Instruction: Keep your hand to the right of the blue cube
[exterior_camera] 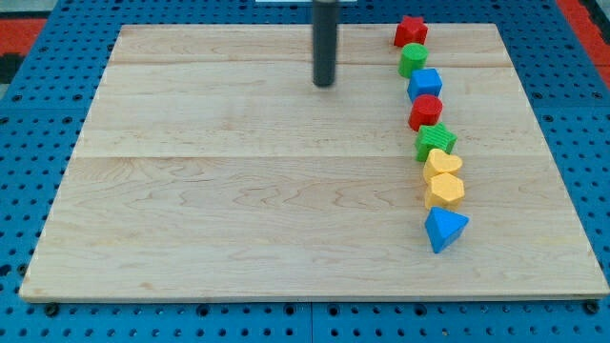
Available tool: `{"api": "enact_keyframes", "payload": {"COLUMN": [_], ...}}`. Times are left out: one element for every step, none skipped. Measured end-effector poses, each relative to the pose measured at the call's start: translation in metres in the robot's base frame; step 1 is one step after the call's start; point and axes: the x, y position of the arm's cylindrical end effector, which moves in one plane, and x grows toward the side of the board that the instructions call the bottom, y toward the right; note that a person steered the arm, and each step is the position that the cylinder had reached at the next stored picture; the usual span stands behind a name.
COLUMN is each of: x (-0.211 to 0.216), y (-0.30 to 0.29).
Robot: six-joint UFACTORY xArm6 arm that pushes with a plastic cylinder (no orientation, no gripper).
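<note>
The blue cube lies at the view's upper right, third from the top in a column of blocks. My tip is the lower end of the dark rod that comes down from the view's top. It stands well to the left of the blue cube, at about the same height in the view, touching no block.
The column on the wooden board runs from top to bottom: red star, green cylinder, blue cube, red cylinder, green star, yellow heart, yellow hexagon, blue triangle.
</note>
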Motion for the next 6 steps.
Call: {"api": "enact_keyframes", "payload": {"x": [0.126,0.245,0.258,0.245,0.162,0.068], "y": [0.018,0.041,0.073,0.214,0.242,0.246]}}
